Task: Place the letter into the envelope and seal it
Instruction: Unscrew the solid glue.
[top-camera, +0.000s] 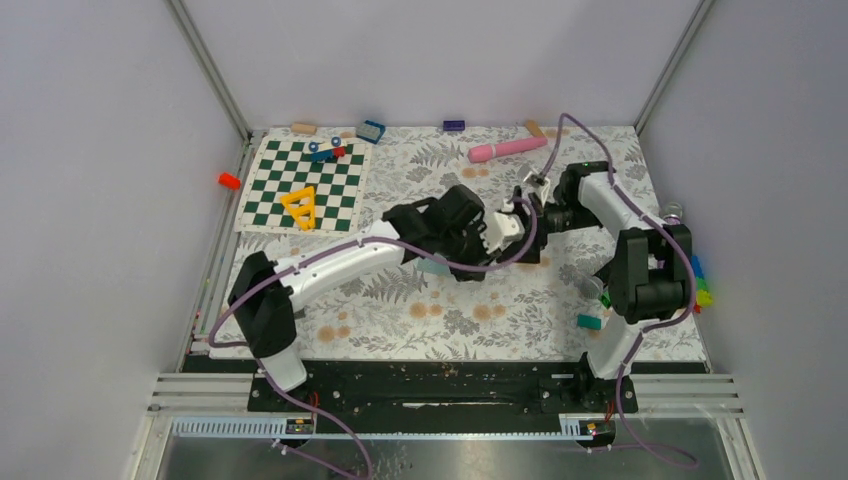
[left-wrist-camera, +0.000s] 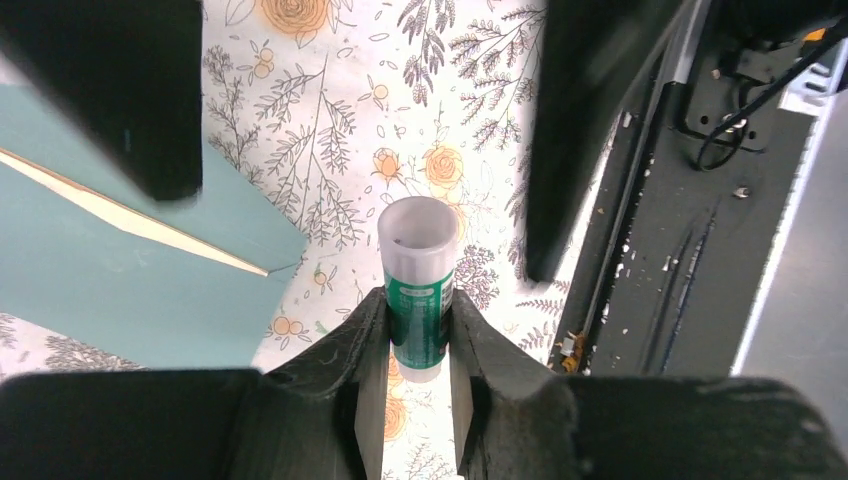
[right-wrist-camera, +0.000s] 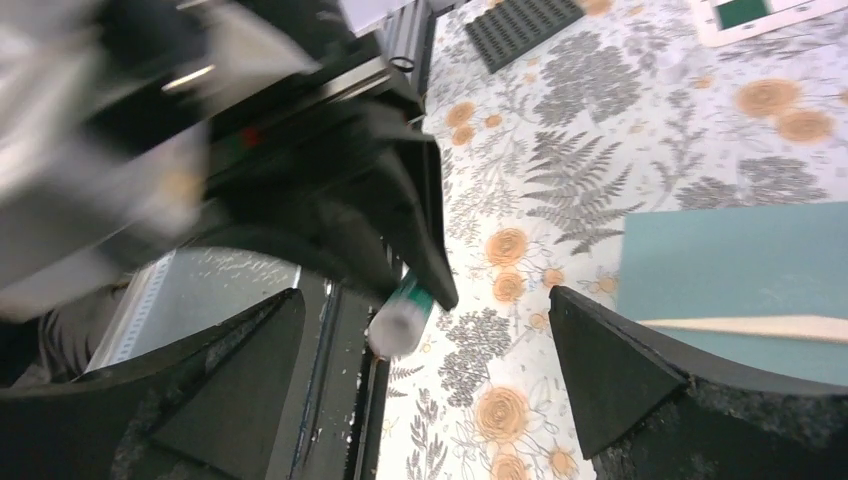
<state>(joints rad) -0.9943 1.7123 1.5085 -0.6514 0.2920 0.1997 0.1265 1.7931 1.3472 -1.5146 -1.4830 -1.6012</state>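
**Progress.** The letter (left-wrist-camera: 110, 212) reads as already inside the envelope (left-wrist-camera: 120, 300). Only a thin cream sliver shows along one seam. Insertion looks done; sealing does not.

**Jaws.** Your left jaws are clamped on a green-and-white glue stick (left-wrist-camera: 420, 290), white end outward, held above the floral surface (left-wrist-camera: 330, 100). Your right jaws stand wide apart and empty. The stick's white end sits in the gap ahead of them, untouched. You cannot tell whether that end is a cap or bare tube.

**Envelope position.** It lies flat at mid-surface, mostly hidden under the left arm in the top view. It is on the far side of the stick, near it but apart.

**Orientation.** The pointed end seems to face the near edge, toward the stick, and the cream seam runs to that point. Both wrist views crop the outline, so the long axis is unsettled; it probably runs far-to-near.

**Left to do.** Glue the flap, fold it over and press it down.
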